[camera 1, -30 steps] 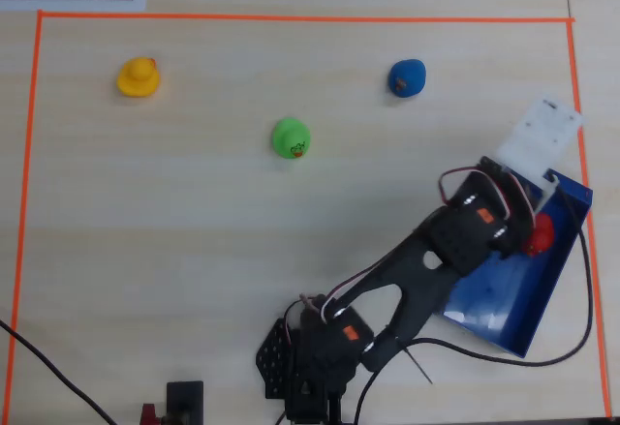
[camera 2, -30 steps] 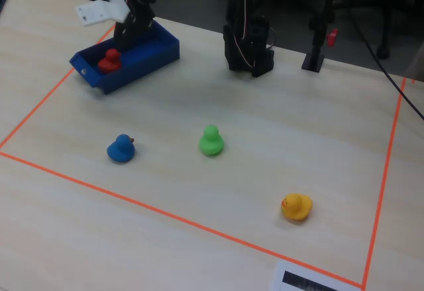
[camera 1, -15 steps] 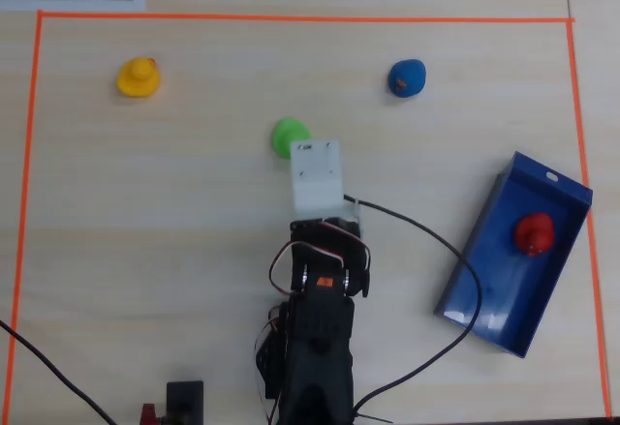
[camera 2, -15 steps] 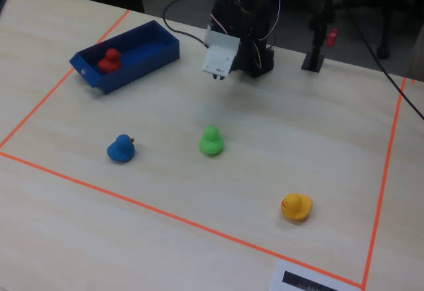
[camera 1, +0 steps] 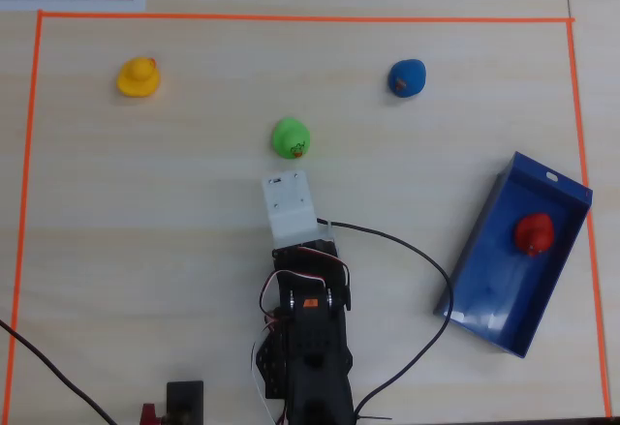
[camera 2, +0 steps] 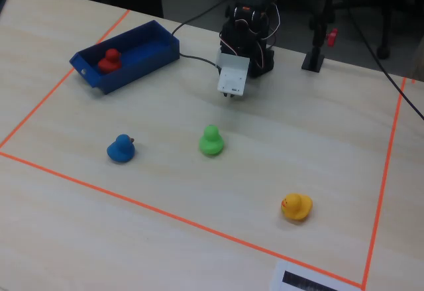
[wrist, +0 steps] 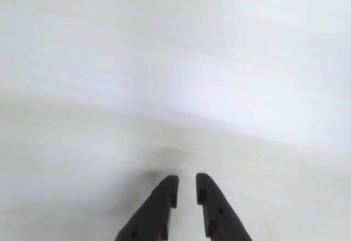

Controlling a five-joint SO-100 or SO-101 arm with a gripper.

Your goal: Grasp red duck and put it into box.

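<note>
The red duck (camera 1: 533,233) (camera 2: 110,59) sits inside the dark blue box (camera 1: 492,301) (camera 2: 143,61), toward the end with the small white mark. My gripper (camera 2: 230,96) is far from both, folded back over the arm's base near the table's middle, under its white camera mount (camera 1: 291,204). It points down at bare table a short way from the green duck. In the wrist view the gripper (wrist: 186,179) has its two dark fingers nearly together, with only a thin slit and nothing held.
A green duck (camera 1: 291,138) (camera 2: 211,140) stands just ahead of the gripper. A blue duck (camera 1: 406,77) and a yellow duck (camera 1: 138,76) lie farther off. Orange tape (camera 1: 291,18) frames the work area. A black cable (camera 1: 431,275) curves from the arm toward the box.
The arm has swung away from above the box to the middle and drawn back toward its base. The red duck stays in the box.
</note>
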